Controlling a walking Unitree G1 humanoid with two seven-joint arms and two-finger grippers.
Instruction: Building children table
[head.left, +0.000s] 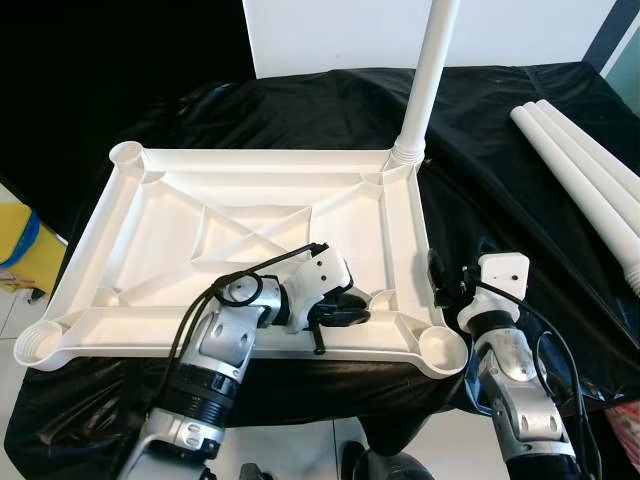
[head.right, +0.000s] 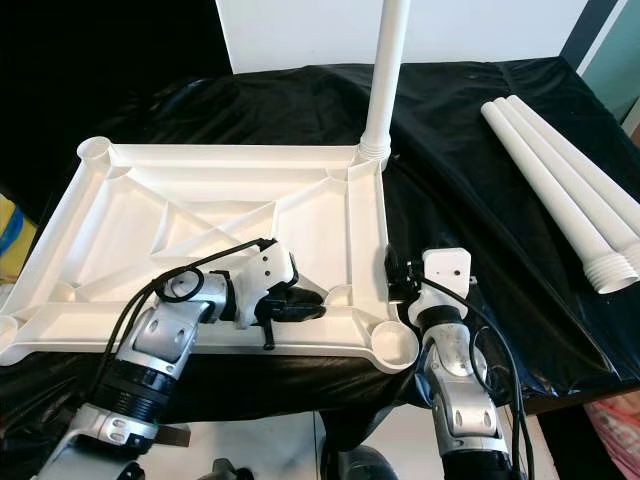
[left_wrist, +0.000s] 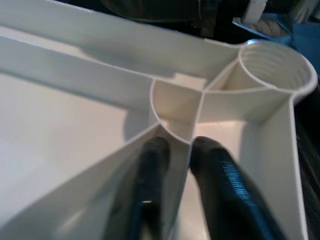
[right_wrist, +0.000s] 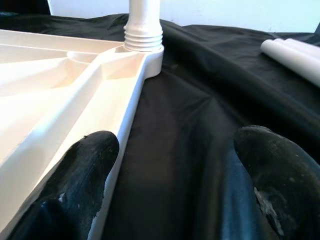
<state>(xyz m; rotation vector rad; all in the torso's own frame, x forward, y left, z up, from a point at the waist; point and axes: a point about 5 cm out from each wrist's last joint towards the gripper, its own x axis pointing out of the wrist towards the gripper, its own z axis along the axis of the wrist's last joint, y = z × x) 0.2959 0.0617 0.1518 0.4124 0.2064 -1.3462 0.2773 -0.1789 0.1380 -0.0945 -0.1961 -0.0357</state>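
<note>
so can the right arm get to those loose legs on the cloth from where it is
Probably yes. The right gripper is open beside the tabletop, and only bare black cloth lies between it and the three loose legs, though they may need a long stretch.

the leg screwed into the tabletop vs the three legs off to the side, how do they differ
The fitted leg stands upright, its threaded end seated in a far corner socket of the upturned tabletop. The three loose legs lie flat side by side on the black cloth, apart from the tabletop, threaded ends bare. All four are white plastic tubes of the same look.
</note>
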